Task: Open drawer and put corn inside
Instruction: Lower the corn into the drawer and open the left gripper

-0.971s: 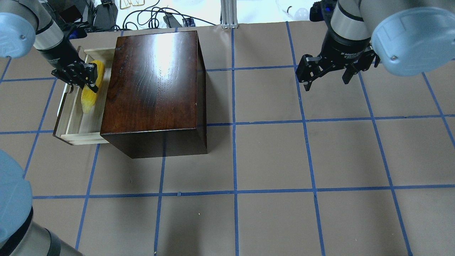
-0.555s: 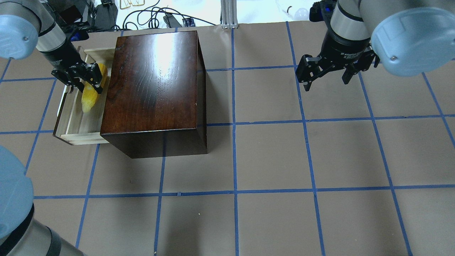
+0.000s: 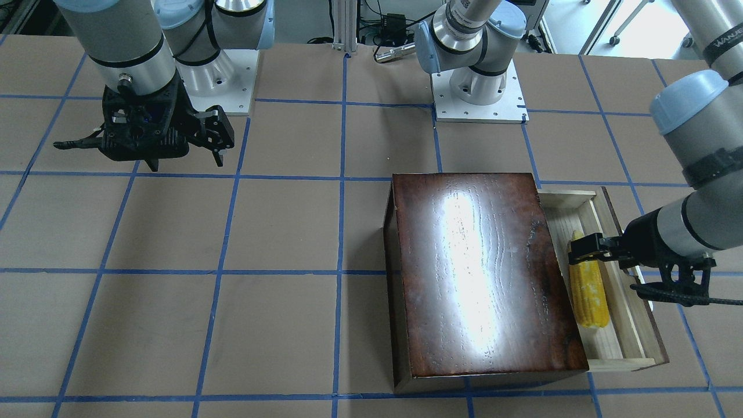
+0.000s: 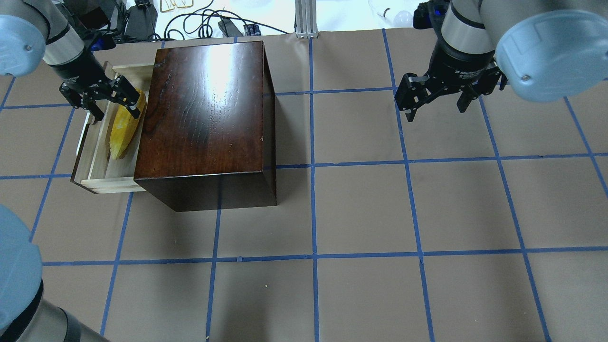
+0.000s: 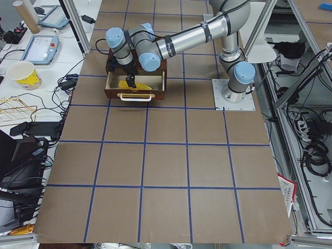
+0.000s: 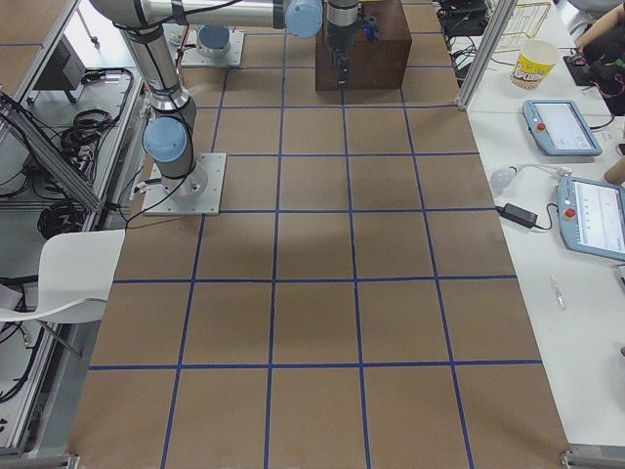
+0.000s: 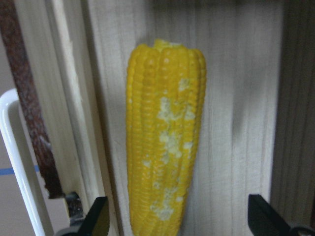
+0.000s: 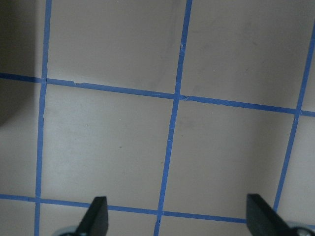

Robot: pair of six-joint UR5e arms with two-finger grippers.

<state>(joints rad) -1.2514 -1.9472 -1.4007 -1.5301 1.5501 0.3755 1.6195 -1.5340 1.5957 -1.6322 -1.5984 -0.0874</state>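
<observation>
The yellow corn lies flat in the open pale-wood drawer, which is pulled out of the dark-brown box. My left gripper is open just above the corn, apart from it. In the left wrist view the corn rests on the drawer floor, between the open fingertips, with the white handle at the left. From the front the corn lies beside the box. My right gripper is open and empty over the table at the far right.
The table is brown paper with a blue tape grid. Cables and devices lie past the far edge. The right wrist view shows only table below the right gripper's fingers.
My left gripper has opened and let go of the corn, then drawn back a little. The corn has dropped flat into the drawer. The right arm has not moved.
</observation>
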